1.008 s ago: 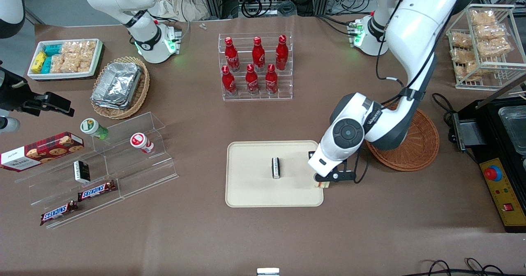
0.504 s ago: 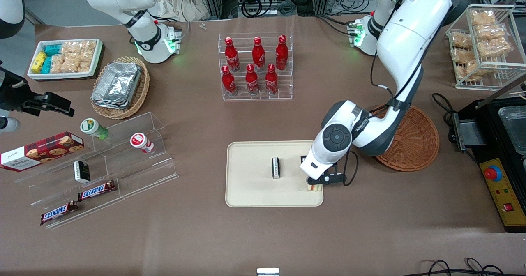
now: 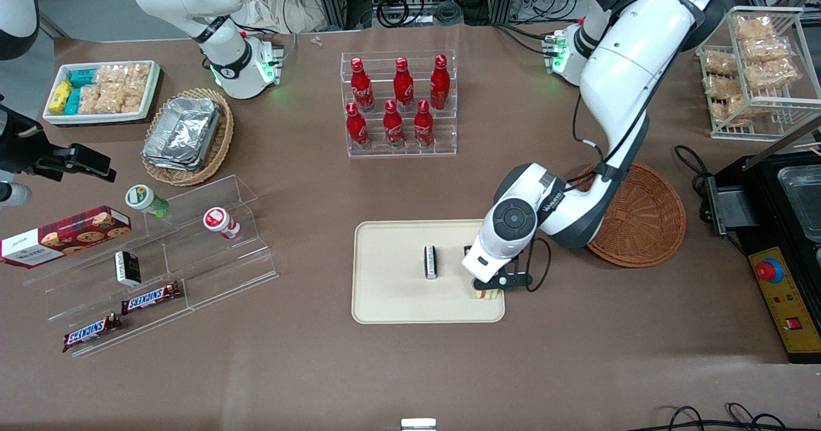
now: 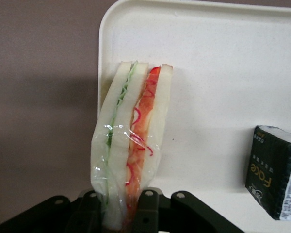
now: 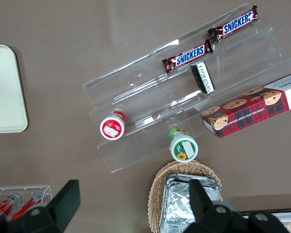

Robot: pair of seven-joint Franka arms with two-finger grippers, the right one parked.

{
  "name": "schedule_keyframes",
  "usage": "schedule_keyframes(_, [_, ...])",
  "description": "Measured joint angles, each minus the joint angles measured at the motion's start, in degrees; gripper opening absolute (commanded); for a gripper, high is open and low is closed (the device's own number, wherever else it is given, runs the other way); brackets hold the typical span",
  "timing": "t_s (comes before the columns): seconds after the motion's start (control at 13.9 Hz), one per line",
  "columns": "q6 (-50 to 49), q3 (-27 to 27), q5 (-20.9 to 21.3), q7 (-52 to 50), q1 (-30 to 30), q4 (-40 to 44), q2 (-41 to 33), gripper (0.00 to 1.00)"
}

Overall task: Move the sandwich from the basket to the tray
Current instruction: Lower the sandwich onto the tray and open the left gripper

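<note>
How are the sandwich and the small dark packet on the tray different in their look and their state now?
The sandwich is pale bread with green and red filling in clear wrap; the dark packet is black with printed letters. The sandwich is pinched in the gripper over the tray near its edge; the dark packet stands free nearer the tray's middle. The sandwich is a long wedge; the dark packet is a short block. Both are wrapped and upright.

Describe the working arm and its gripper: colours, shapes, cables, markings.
The left arm is glossy white with rounded shells, dark grey joint bands, a round grey wrist cap and a thin black cable alongside. Its base glows green. The gripper is black, with bolted fingers.
</note>
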Motion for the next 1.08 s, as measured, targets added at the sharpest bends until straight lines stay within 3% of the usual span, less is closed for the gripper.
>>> schedule_keyframes(0.72, [-0.7,0.0,0.1,-3.0,0.1,2.3,-1.4,1.00])
schedule_keyframes(1.08, [-12.3,0.2,0.1,-2.9,1.5,3.3,-10.4,1.00])
